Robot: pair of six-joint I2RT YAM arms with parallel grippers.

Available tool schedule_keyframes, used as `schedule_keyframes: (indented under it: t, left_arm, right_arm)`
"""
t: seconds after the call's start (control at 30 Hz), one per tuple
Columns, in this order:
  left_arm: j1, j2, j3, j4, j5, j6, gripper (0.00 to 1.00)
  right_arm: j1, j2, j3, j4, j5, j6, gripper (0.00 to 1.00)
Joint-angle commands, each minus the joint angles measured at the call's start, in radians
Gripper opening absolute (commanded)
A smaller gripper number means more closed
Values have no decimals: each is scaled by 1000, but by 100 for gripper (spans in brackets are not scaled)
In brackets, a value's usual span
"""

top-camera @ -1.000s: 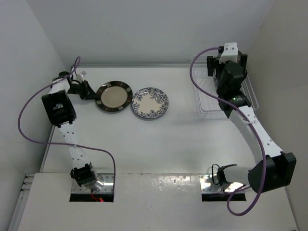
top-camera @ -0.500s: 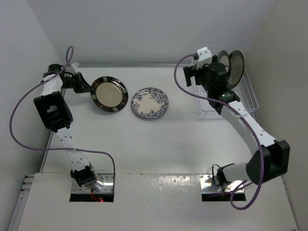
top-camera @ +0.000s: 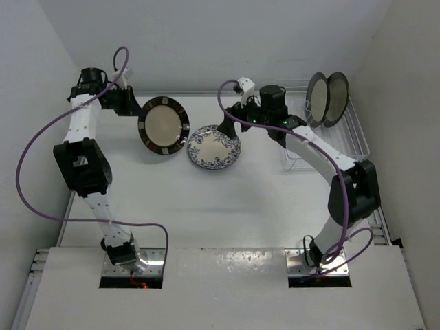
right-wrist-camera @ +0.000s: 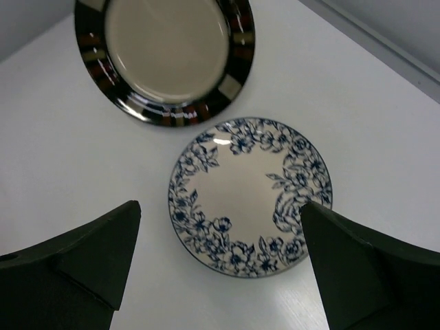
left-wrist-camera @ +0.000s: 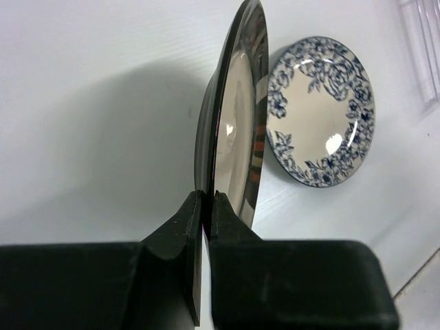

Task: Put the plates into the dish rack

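Observation:
My left gripper (top-camera: 135, 107) is shut on the rim of a dark-rimmed, cream-centred plate (top-camera: 163, 127) and holds it tilted on edge above the table. In the left wrist view the fingertips (left-wrist-camera: 214, 199) pinch that plate (left-wrist-camera: 237, 130). The blue floral plate (top-camera: 214, 146) lies flat on the table beside it. My right gripper (top-camera: 232, 124) is open and empty, hovering over the floral plate (right-wrist-camera: 251, 196), with its fingers wide to either side. Two dark-rimmed plates (top-camera: 327, 98) stand upright in the white wire dish rack (top-camera: 359, 141) at the far right.
White walls close the table in at the back, left and right. The held plate (right-wrist-camera: 165, 58) hangs close to the floral plate's far-left edge. The right arm stretches from the rack side across toward the centre.
The left gripper lifted the dark-rimmed plate off the table and tipped it up. The right arm left the rack, where two plates now stand, and swung left over the floral plate.

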Motion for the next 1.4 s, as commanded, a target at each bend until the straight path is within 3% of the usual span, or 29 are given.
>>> schedule_keyframes:
  t: [0.0,0.13,0.33,0.47,0.7,0.8,0.83,0.9,0.93,1.0,1.2,1.23,1.27,1.3,1.33,1.37]
  left_arm:
    - [-14,-128,76,-3,134,22,0]
    - [-60,-168,51,-4,254,32,0]
    - [-96,-203,60,-4,312,-7,0]
    - [-137,-226,31,-4,336,-7,0]
    - [-168,-248,19,-4,361,-7,0]
    - [-168,-248,1,-4,370,-7,0]
    - [-168,-248,0,-4,370,-7,0]
    - [-168,-248,-10,7,370,-17,0]
    - [-168,-237,-10,21,370,-26,0]
    - [-168,-228,-19,33,370,-36,0]
    - [-168,-218,-19,42,341,-37,0]
    - [-168,-208,-9,42,329,-37,4]
    - [-177,-208,0,42,311,-46,22]
    - [-177,-199,0,42,280,-46,46]
    - [-177,-198,11,42,260,-46,94]
    - [-177,-198,11,42,237,-46,100]
  right_arm:
    - [-20,36,100,58,-158,64,100]
    - [-40,95,118,142,-215,175,100]
    - [-57,314,253,259,-273,298,100]
    - [-69,411,349,366,-365,479,100]
    - [-57,436,293,428,-352,496,96]
    - [-52,443,250,562,-436,632,79]
    - [-36,445,248,590,-457,666,64]
    - [-26,451,241,700,-520,770,48]
    - [-16,442,210,745,-528,785,28]
    - [-8,413,154,806,-514,812,3]
    - [-32,250,15,839,-442,782,0]
    - [-32,235,8,836,-418,771,0]
    - [-38,221,-14,822,-404,766,0]
    - [-49,187,-20,814,-386,759,0]
    - [-55,152,-34,796,-329,734,0]
    - [-60,118,-46,782,-307,727,0]
